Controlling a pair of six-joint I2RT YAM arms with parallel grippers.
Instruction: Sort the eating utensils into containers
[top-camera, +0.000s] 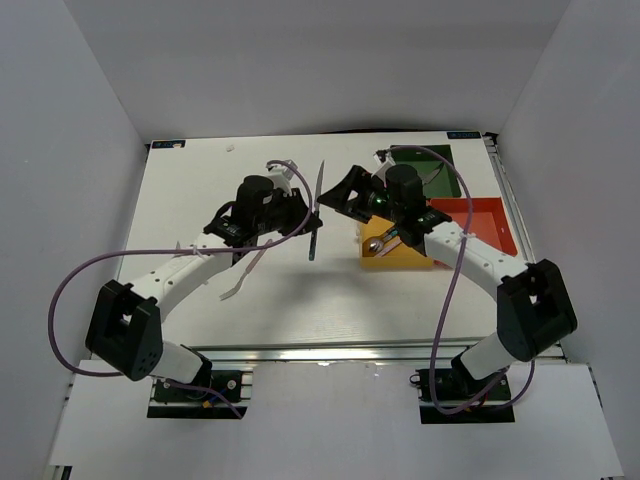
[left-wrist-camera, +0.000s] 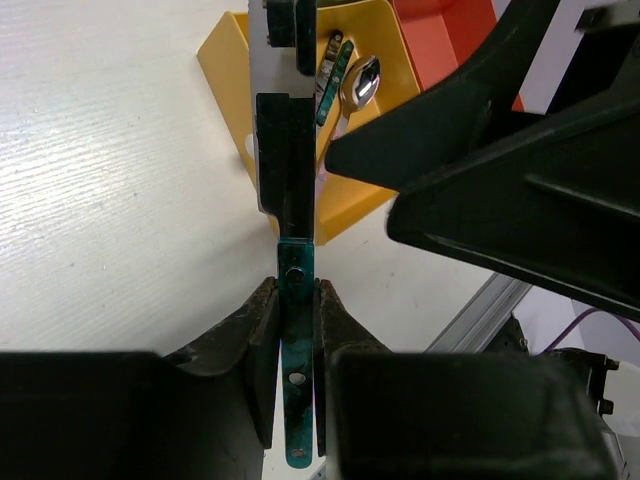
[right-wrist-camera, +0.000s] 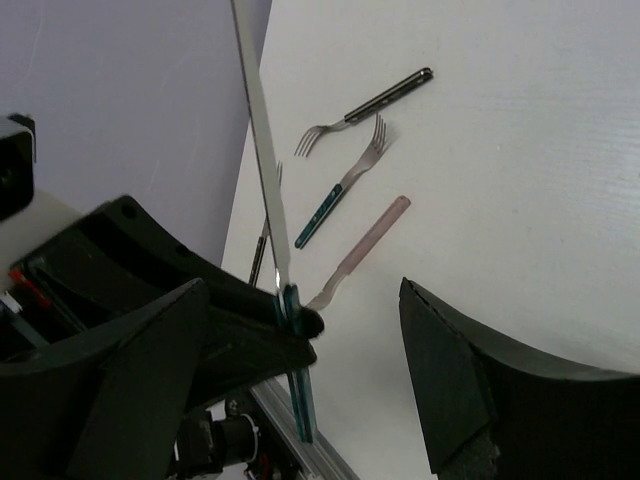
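Clamped by its handle in the narrowly closed left gripper (left-wrist-camera: 295, 300), above mid-table: teal-handled knife (right-wrist-camera: 262, 150), blade toward the far side. Spread wide just beside the knife, gripping nothing: right gripper (top-camera: 340, 198). At right: yellow tray (left-wrist-camera: 225, 60) holding a spoon (left-wrist-camera: 360, 85), then red tray (top-camera: 490, 235), with dark green tray (top-camera: 445, 160) beyond. Loose on the table at left: black-handled fork (right-wrist-camera: 370, 100), teal-handled fork (right-wrist-camera: 340, 195), pink-handled utensil (right-wrist-camera: 365, 245). Far edge: blue label (top-camera: 462, 133), too small to read.

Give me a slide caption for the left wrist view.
Left claw grips a teal-handled knife, yellow tray with a spoon beyond.
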